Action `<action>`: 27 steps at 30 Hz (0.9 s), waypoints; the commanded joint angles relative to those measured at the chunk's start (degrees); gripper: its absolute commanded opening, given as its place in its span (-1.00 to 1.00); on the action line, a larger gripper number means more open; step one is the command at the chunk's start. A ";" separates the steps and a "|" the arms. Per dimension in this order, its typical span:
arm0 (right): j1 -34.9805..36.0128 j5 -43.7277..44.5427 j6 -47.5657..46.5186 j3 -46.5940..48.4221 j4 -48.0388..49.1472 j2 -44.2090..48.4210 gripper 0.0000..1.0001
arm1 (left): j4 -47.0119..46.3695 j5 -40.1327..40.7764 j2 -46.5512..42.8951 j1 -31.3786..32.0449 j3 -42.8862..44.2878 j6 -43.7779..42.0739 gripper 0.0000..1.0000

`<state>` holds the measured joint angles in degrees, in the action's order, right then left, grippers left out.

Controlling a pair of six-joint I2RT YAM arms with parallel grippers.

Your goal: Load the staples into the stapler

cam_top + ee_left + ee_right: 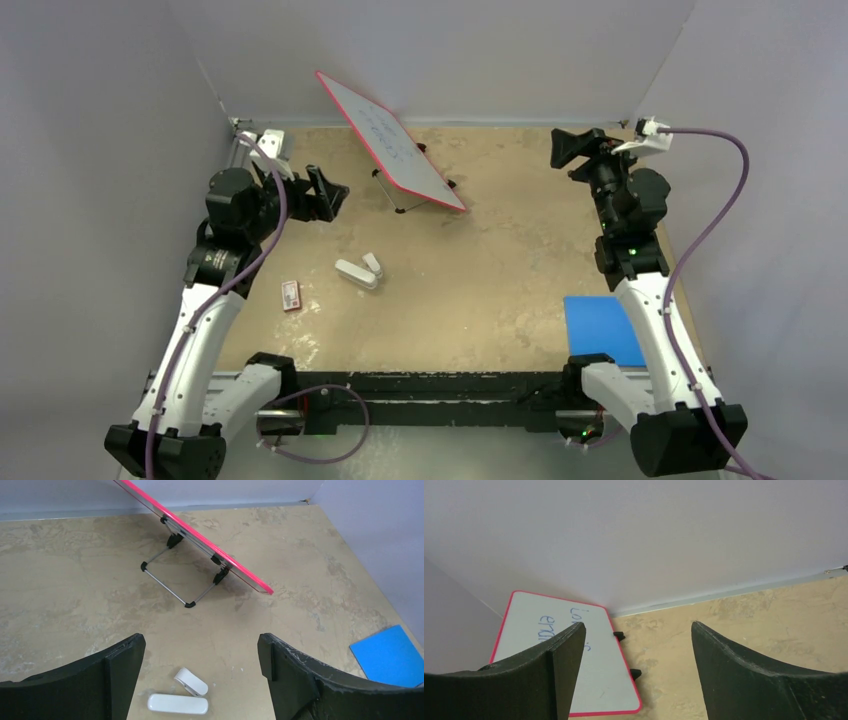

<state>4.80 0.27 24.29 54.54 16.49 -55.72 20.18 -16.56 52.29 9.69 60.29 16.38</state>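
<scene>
From above: shows the stapler lying hinged open left of centre, with the staples near it on the left arm's side, apart and untouched. Places the left gripper raised beyond both, spread and empty, and the right gripper high at the far right, likewise spread, well apart from whiteboard and pad. From the left wrist: looks down between wide-set fingers at the stapler by the bottom edge, with no staples in sight. From the right wrist: catches mostly bare wall and table between parted fingers, with the whiteboard at the lower left. Likely hazards from here: knocking the light stapler shut or skidding it during a descent, and fumbling the flat little box against the surface so it slides away or spills.
</scene>
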 commanded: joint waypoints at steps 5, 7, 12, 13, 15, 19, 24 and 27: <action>-0.37 -0.13 6.19 -0.24 5.28 -0.11 0.49 | 2.20 -8.98 1.29 -0.67 -1.62 4.08 0.72; -0.39 0.11 6.83 -0.49 5.54 -0.09 0.48 | 3.40 -8.26 1.84 -0.70 -4.24 5.96 0.72; -0.40 0.26 7.38 -0.61 5.60 -0.52 0.48 | 11.63 3.88 5.92 -0.73 -4.59 13.94 0.72; -0.40 0.18 7.39 -0.63 5.49 -0.45 0.48 | 12.93 6.10 6.78 -0.92 -4.01 15.11 0.72; -0.40 0.13 7.48 -1.30 5.70 0.01 0.48 | 14.37 9.71 9.29 -2.37 -3.19 16.06 0.72; -0.40 0.36 9.20 -2.95 5.45 0.79 0.48 | 14.69 12.14 13.69 -9.08 -3.26 16.67 0.50; -0.40 1.38 10.16 -4.54 5.35 1.33 0.47 | 15.25 15.03 17.89 -19.04 -4.58 17.80 0.41; -0.40 2.12 10.47 -4.71 4.97 1.41 0.47 | 14.58 14.56 18.88 -22.29 -7.19 19.19 0.50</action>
<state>4.75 0.62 33.47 49.76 19.22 -56.05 35.48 -3.95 71.02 -9.02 55.11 32.60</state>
